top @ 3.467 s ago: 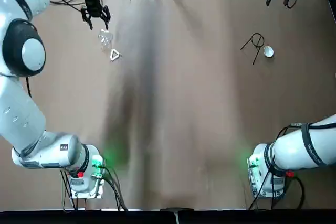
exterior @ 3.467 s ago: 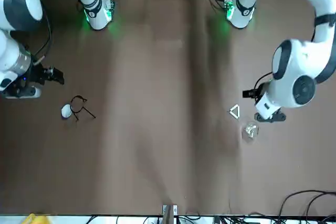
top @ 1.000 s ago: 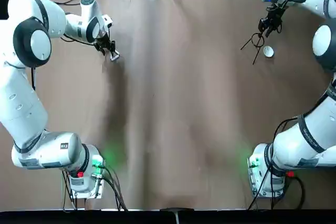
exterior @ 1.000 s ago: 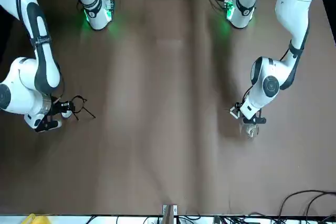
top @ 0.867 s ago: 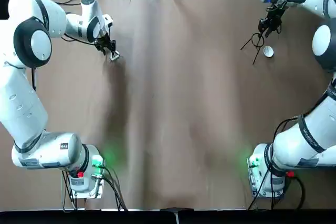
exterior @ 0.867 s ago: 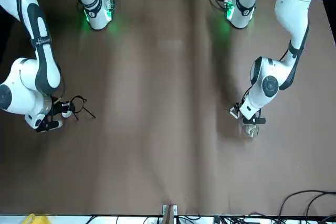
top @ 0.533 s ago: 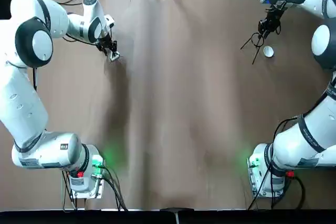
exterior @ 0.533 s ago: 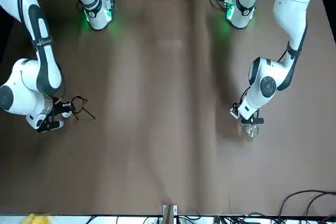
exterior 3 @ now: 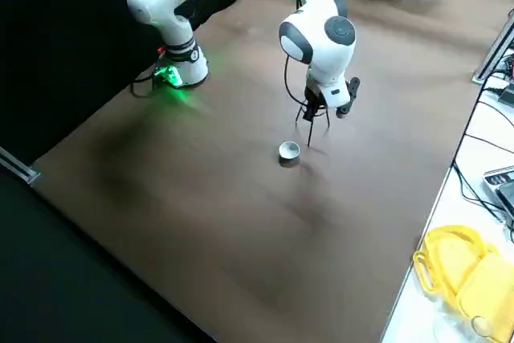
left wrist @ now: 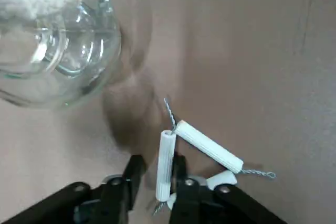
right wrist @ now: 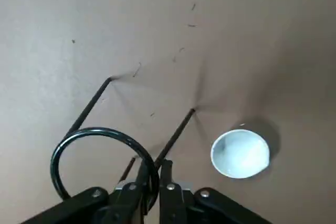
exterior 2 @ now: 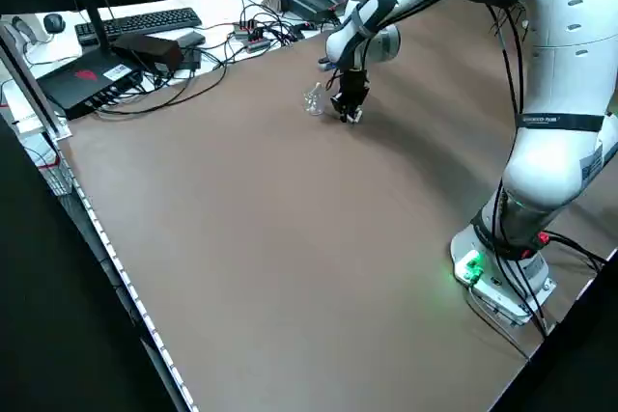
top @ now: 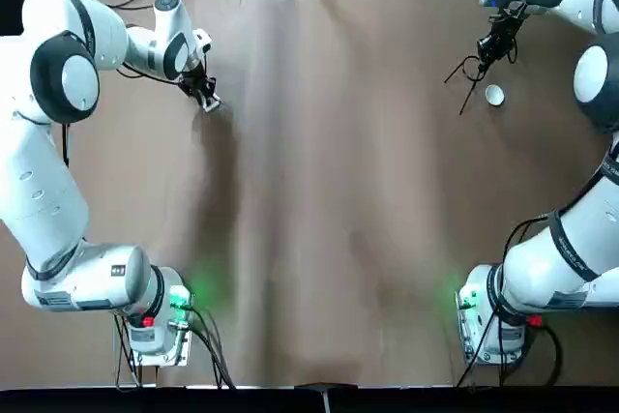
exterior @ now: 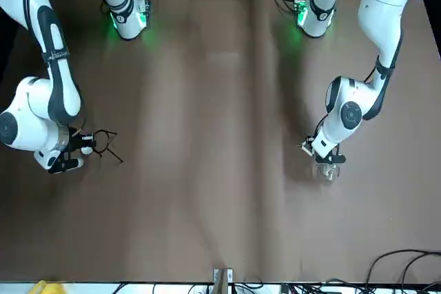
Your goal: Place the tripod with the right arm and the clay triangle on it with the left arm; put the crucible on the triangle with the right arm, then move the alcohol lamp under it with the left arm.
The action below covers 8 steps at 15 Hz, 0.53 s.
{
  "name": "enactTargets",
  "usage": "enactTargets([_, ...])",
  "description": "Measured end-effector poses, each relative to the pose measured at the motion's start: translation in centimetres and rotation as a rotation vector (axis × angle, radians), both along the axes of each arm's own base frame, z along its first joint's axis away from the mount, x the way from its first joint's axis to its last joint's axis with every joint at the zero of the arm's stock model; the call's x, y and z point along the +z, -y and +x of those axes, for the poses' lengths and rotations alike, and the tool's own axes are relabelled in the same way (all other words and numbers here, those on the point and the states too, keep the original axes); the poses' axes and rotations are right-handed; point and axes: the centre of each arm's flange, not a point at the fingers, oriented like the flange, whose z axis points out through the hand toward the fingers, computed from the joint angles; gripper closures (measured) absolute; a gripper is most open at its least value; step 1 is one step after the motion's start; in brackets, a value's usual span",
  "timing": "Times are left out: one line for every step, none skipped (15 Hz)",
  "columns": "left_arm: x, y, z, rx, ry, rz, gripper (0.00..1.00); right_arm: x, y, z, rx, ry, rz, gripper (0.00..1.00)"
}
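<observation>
— Where is the right gripper (right wrist: 151, 182)?

— Near the far right corner of the desk (top: 338, 191). Its jaws are clenched on the ring of the tripod (right wrist: 100, 150), a thin black wire stand. In the right side view the tripod (exterior 3: 312, 122) hangs tilted from the gripper with its legs pointing down at the desk.

— And the crucible (right wrist: 240, 153)?

— A small white cup, sitting on the desk just beside the tripod's legs, apart from them. From overhead it (top: 494, 95) lies a little nearer the robot than the right gripper (top: 495, 45).

— The left gripper (left wrist: 154, 174)?

— Near the far left corner of the desk. Its jaws are closing around one white tube of the clay triangle (left wrist: 199, 148), which stands tipped up on edge, its twisted wire ends sticking out at the corners.

— The alcohol lamp (left wrist: 55, 51)?

— Clear glass with a white wick, on the desk just beside the triangle, toward the far edge. In the left side view it (exterior 2: 313, 98) stands next to the left gripper (exterior 2: 350, 108), not touching it.
</observation>
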Motion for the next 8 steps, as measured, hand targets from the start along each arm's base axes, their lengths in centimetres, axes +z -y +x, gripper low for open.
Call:
enactTargets([0.0, 0.0, 0.0, 0.0, 0.0, 0.0, 0.71, 0.1, 0.1, 0.0, 0.0, 0.001, -0.002, 0.9])
enactTargets([0.0, 0.0, 0.0, 0.006, 0.001, 0.0, 0.79, 0.2, -0.7, 0.2, 0.008, 0.001, 0.001, 0.91])
enactTargets([0.0, 0.0, 0.0, 0.008, 0.001, 0.0, 0.88, 0.5, -1.7, 0.4, 0.011, 0.001, 0.003, 0.91])
enactTargets([0.0, 0.0, 0.0, 0.013, 0.001, 0.0, 0.88, 0.8, -2.8, 0.7, 0.009, 0.003, 0.0, 0.91])
enactTargets([0.1, -0.1, 0.1, 0.021, 0.002, 0.001, 0.88, 1.1, -4.0, 1.0, 0.006, 0.007, -0.004, 0.91])
enactTargets([0.1, -0.1, 0.2, 0.03, 0.004, 0.001, 0.88, 1.5, -5.3, 1.3, -0.002, 0.013, -0.008, 0.91])
enactTargets([0.3, -0.2, 0.3, 0.04, 0.008, 0.001, 0.88, 1.9, -6.6, 1.5, -0.025, 0.018, -0.013, 0.91])
enactTargets([0.6, -0.2, 0.6, 0.048, 0.017, 0.0, 0.88, 2.4, -8.1, 1.8, -0.058, 0.023, -0.021, 0.91])
